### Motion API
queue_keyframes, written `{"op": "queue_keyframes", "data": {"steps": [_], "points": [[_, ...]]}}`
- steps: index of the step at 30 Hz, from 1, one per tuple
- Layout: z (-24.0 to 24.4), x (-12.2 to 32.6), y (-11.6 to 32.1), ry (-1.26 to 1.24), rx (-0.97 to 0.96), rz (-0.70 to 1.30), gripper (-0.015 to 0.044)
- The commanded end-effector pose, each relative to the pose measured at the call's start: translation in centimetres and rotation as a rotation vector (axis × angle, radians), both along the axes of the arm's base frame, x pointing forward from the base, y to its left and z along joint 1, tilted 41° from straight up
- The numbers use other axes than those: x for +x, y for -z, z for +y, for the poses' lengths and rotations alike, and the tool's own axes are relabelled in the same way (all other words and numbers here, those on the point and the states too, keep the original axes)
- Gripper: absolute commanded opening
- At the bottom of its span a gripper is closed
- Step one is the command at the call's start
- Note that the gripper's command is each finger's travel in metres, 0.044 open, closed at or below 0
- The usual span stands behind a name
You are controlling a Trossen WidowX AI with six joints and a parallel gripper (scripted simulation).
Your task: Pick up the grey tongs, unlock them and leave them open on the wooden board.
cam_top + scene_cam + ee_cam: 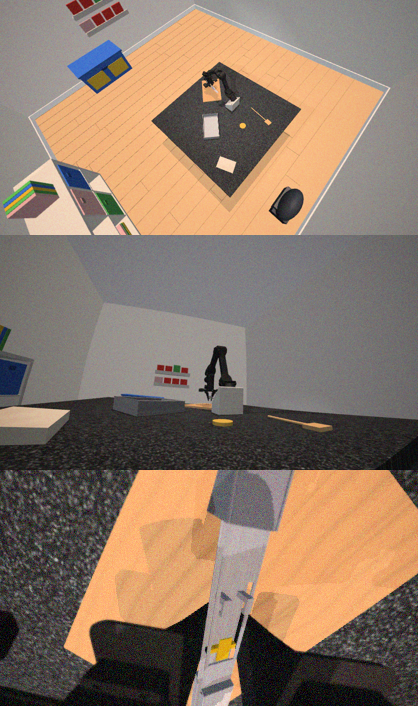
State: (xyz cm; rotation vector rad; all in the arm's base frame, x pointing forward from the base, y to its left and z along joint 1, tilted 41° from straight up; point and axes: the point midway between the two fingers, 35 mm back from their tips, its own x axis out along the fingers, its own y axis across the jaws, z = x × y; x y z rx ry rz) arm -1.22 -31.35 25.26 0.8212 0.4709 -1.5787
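One pair of grey tongs (239, 577), clamped in the nearly closed fingers, hangs over one wooden board (330, 545), with one roasting tin (210, 126) well apart on the worktop (257, 140).

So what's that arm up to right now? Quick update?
Gripper shut on the grey tongs. Tongs held over the wooden board, not yet set down. Nothing on the board in the way.
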Motion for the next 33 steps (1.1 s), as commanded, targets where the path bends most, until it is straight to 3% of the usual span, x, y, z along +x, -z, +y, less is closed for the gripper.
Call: {"op": "queue_keyframes", "data": {"steps": [1,16,22,33], "points": [[0.0,0.0,0.0,0.000,0.000,0.000,0.0034],[0.0,0.0,0.0,0.000,0.000,0.000,0.0427],[0.2,-1.0,-0.1,-0.001,0.009,0.004,0.0440],[4.2,-10.7,-1.3,-0.007,0.038,0.013,0.0440]]}}
